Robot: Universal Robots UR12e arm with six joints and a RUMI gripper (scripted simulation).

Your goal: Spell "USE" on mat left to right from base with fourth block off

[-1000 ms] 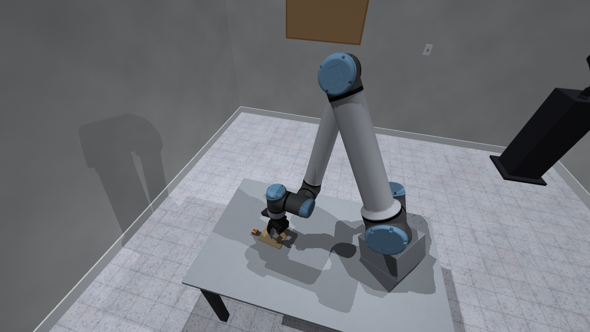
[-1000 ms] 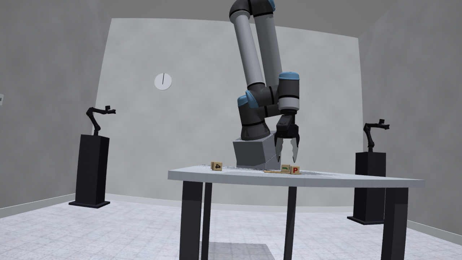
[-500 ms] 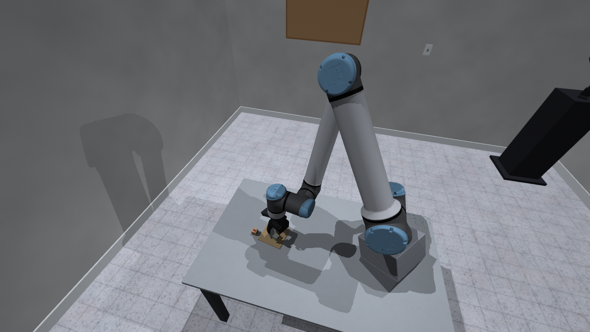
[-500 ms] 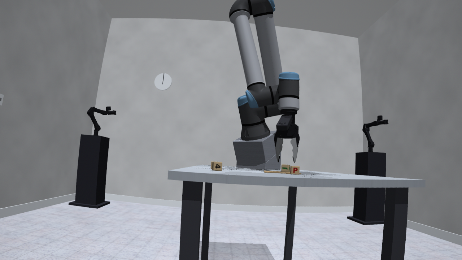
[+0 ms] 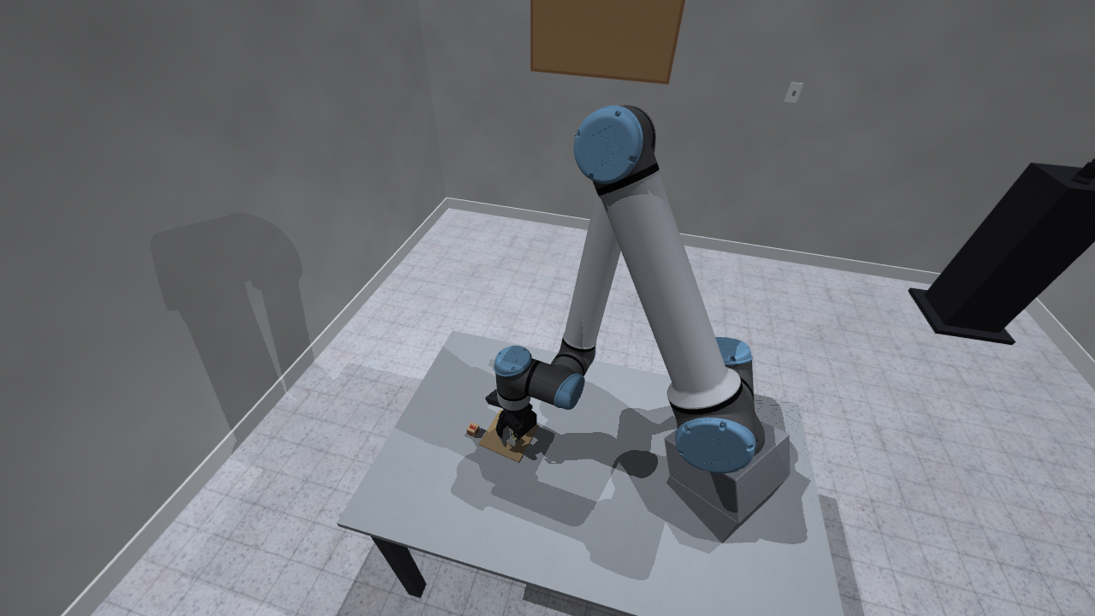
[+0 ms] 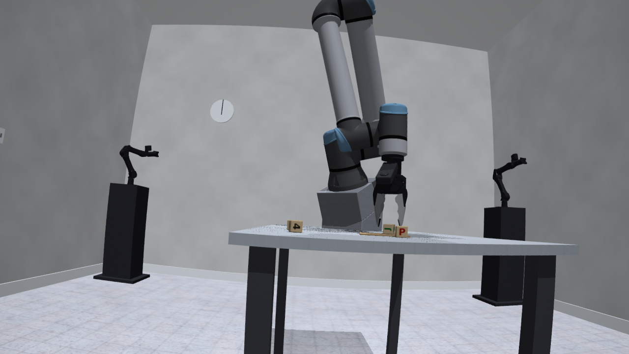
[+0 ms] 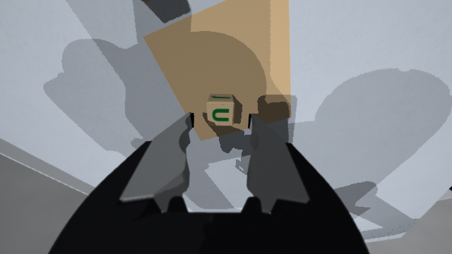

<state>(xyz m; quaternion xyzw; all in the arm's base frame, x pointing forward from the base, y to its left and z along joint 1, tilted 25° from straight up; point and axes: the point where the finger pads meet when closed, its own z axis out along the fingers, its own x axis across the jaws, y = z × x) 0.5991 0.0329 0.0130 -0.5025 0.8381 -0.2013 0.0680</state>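
A wooden block with a green U on its top face stands on the tan mat near its edge. My gripper is open and empty, with its fingertips just above the U block, one on each side. A block with a red P stands on the table right beside the mat; in the wrist view it lies in shadow at the top edge. A block showing a black 4 stands apart on the table, far from the mat.
The grey table carries the robot's base block. Black pedestals with small arms stand on the floor on both sides.
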